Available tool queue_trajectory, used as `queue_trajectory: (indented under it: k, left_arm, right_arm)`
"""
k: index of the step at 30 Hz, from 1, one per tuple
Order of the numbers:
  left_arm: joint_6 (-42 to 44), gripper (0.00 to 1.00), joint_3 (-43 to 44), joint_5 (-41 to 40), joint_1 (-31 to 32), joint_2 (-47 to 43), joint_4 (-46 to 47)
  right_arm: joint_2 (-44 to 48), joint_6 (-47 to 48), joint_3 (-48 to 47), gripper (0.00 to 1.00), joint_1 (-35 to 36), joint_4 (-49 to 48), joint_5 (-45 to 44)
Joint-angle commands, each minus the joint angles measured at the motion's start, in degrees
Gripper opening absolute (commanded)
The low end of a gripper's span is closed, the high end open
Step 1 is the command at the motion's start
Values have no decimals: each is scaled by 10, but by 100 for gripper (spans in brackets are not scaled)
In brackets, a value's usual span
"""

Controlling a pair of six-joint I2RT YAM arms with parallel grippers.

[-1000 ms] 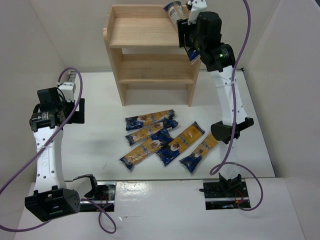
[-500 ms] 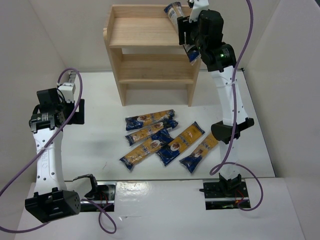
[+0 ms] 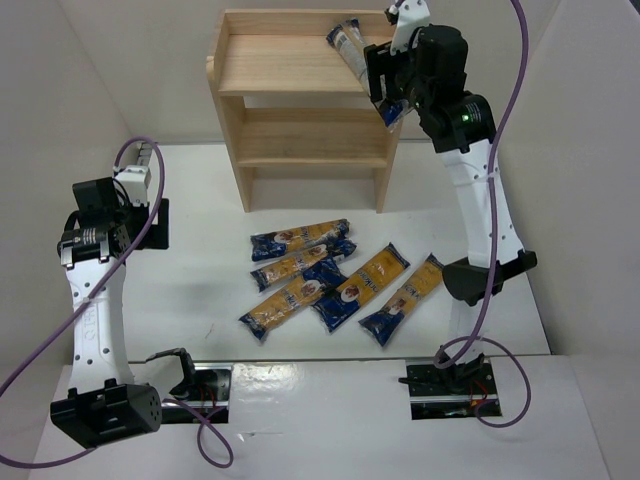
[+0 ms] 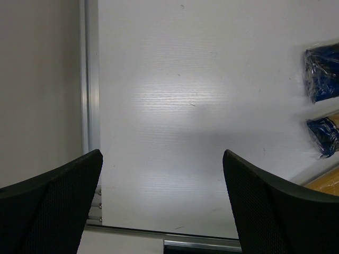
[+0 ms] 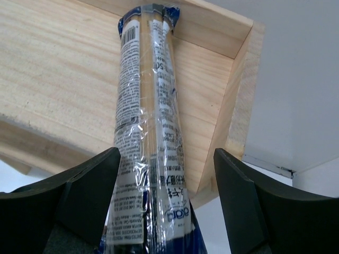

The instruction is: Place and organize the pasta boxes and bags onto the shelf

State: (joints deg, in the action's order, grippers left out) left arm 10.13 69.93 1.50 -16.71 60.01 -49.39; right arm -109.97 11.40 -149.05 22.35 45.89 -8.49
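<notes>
Five long dark-blue plastic spaghetti packs [image 3: 360, 287] loosely fanned on white table [image 3: 200, 190], in front of light wooden three-tier shelf [image 3: 280, 65]. Sixth pack [image 5: 148, 106] flat on top tier, far end near back corner, near end overhanging. Right gripper [image 5: 165, 153] spread astride it, gap beside one finger. Left gripper [image 4: 161, 153] spread wide, holding nothing.

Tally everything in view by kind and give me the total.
Pasta packs: 6
Wooden shelf: 1
Robot arms: 2
Total: 9
</notes>
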Motion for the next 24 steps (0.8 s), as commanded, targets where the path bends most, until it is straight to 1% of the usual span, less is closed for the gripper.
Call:
queue_trajectory:
  k: [1,4,11,19,24]
  left_arm:
    - [-7,100,-5,17,-3,-11,3]
    - [-7,100,-5,17,-3,-11,3]
    - [-7,100,-5,17,-3,-16,3]
    - [-2,100,-5,27,-3,-22,3]
    - [-2,100,-5,27,-3,-22,-2]
  right_arm:
    - [35,19,25,80,-6,-4,13]
    - [50,19,47,80,-6,-4,18]
    - [72,24,53,80,-6,2,38]
    - [90,35,88,80,-6,12,50]
    - [90,35,99,76,-6,17,64]
